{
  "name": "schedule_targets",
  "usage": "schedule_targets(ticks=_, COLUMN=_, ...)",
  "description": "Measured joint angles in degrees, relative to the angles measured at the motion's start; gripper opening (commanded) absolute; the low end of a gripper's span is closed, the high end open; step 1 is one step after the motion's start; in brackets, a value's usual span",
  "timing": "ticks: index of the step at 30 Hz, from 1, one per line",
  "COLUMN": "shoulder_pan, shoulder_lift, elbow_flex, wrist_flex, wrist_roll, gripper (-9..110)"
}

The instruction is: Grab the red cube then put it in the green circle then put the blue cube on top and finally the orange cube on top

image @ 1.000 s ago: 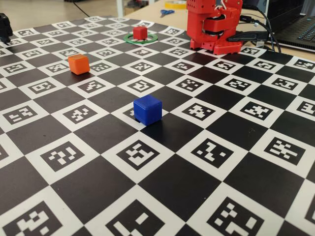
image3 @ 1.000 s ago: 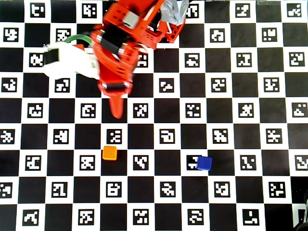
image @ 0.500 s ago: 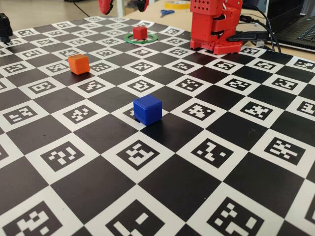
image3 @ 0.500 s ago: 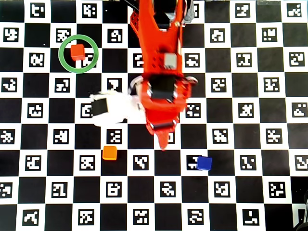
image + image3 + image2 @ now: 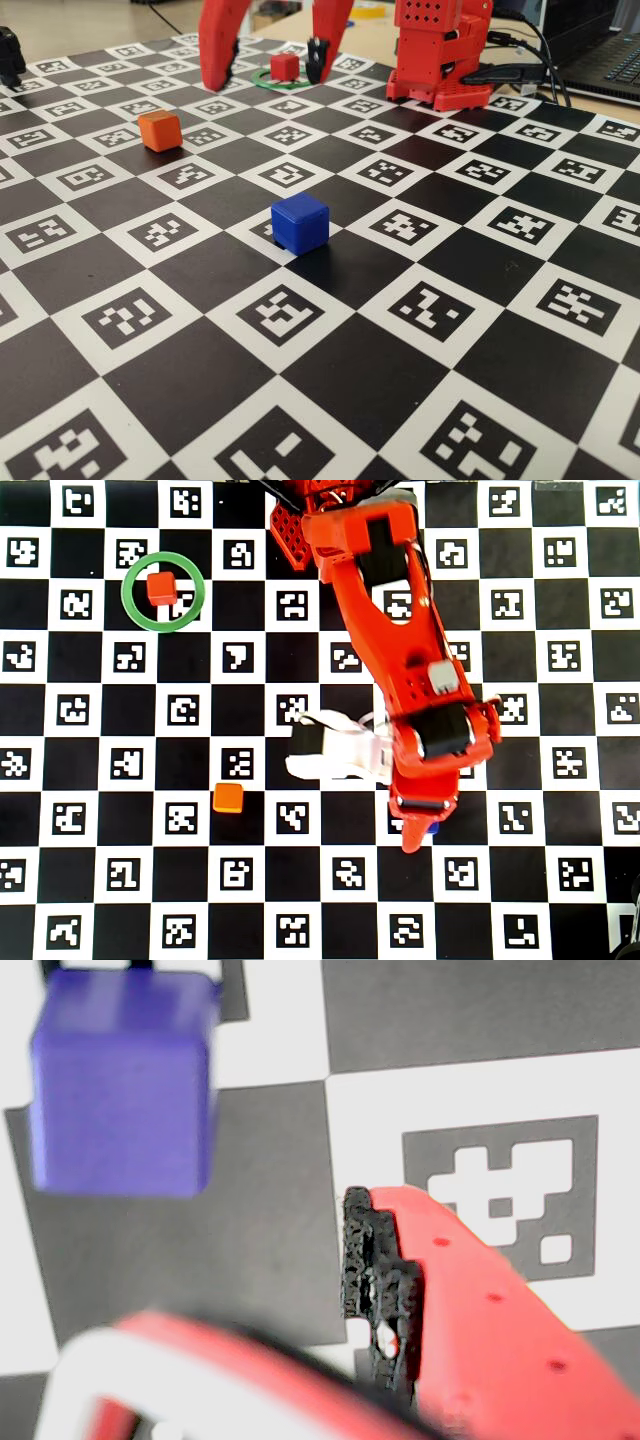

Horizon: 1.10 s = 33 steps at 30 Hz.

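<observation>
The blue cube (image 5: 120, 1080) sits up and left of the gripper (image 5: 265, 72), whose jaws hang wide and empty; shift until they straddle the cube squarely, descend, then close. The red cube (image 5: 160, 587) already rests inside the green circle (image 5: 130, 608), far behind

The red arm (image 5: 400, 650) stretches far out from its base, its gripper (image 5: 265, 72) pointing downward with jaws spread wide apart.

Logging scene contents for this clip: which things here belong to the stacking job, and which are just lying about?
Job:
red cube
green circle
blue cube
orange cube
end effector

Lying about:
scissors
tape roll
laptop
</observation>
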Motion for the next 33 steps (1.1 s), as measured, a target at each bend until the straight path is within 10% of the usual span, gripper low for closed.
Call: schedule_targets(ticks=33, shoulder_pan=-3.6, shoulder_lift=-17.6, elbow_flex=-10.4, wrist_flex=-4.9, wrist_roll=2.4, gripper=43)
